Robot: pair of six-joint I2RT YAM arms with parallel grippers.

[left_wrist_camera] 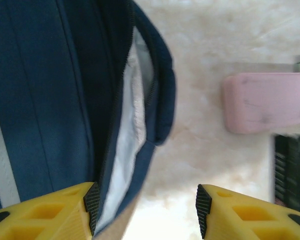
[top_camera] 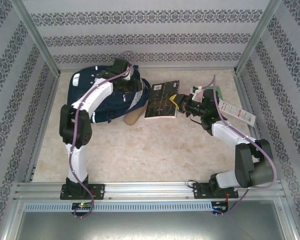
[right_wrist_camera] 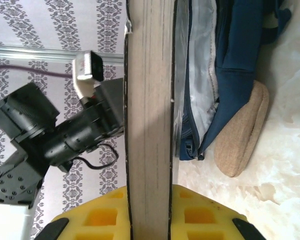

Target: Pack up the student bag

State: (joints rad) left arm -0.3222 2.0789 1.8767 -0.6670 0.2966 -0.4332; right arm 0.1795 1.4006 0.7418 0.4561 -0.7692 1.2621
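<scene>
**Book's lined up at the bag mouth**

Top view: the student bag (top_camera: 85,97) lies under and just left of the left claw (top_camera: 127,75), which hangs over its zip opening. The right claw (top_camera: 177,101) grips a dark paperback book (top_camera: 160,100), with the bag just ahead of it.

Left wrist: this claw's fingers stand apart with nothing pinched. The bag's open lip sits against one pad (left_wrist_camera: 92,202), and a pink block (left_wrist_camera: 265,102) lies ahead on the worktop (left_wrist_camera: 205,50).

Right wrist: the book is clamped edge-on, the grey-lined opening is right beside it, and there's a beige pouch (right_wrist_camera: 242,135) beyond.

Looks like the book-loading step to me. The next move needs that lip held wide and the book slid in straight, or it'll snag.
</scene>
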